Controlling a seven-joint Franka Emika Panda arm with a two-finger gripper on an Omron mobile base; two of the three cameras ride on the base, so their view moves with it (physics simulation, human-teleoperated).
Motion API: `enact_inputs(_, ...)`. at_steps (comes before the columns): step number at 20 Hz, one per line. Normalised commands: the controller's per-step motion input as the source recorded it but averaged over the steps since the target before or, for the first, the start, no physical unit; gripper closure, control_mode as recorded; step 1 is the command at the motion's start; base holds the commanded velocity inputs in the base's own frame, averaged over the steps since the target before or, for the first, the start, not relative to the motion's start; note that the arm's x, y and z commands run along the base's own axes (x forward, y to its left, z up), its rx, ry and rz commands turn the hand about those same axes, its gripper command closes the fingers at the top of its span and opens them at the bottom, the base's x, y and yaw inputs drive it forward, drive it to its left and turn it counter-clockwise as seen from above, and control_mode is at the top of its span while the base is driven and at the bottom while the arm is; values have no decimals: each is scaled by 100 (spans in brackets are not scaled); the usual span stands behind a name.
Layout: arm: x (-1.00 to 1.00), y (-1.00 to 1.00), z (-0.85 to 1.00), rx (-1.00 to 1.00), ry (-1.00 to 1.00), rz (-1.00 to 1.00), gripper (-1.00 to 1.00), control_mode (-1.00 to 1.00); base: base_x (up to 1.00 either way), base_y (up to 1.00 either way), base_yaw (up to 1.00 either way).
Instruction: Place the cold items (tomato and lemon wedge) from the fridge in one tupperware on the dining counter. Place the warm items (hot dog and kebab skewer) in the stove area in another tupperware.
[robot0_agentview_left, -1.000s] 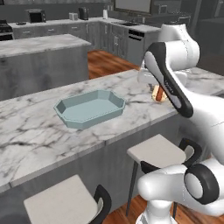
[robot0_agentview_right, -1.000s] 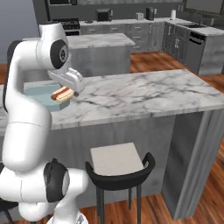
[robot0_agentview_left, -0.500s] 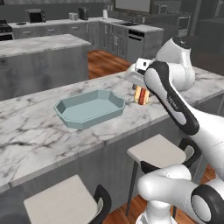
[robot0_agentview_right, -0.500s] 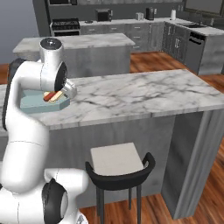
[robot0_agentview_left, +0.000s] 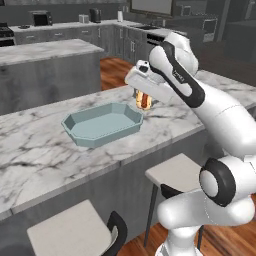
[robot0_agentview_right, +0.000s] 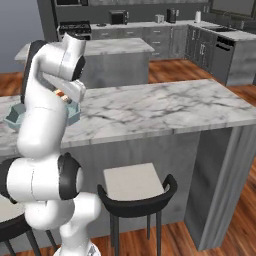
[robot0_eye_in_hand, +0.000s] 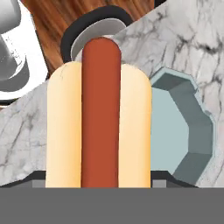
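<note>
Left base view: the hand pinches the hot dog above the counter, just beside the tupperware — tray toward the arm's left. Hand view: hot dog runs lengthwise, tupperware alongside.

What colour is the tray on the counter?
The tray is pale blue-green; it shows best in the left base view.

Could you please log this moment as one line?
phase: carry | hand: shut on hot dog | over counter, beside tray | tray: empty
</note>
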Motion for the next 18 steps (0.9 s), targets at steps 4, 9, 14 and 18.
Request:
enact_inputs(4, 37, 57, -59, -12, 19, 0, 100, -100, 0, 0, 0)
enact_inputs(9, 7, 76, -86, -16, 8, 0, 100, -100, 0, 0, 0)
enact_inputs(14, -1, 53, -93, -12, -11, 0, 100, -100, 0, 0, 0)
enact_inputs(18, 0, 5, -82, -1, -34, 0, 100, -100, 0, 0, 0)
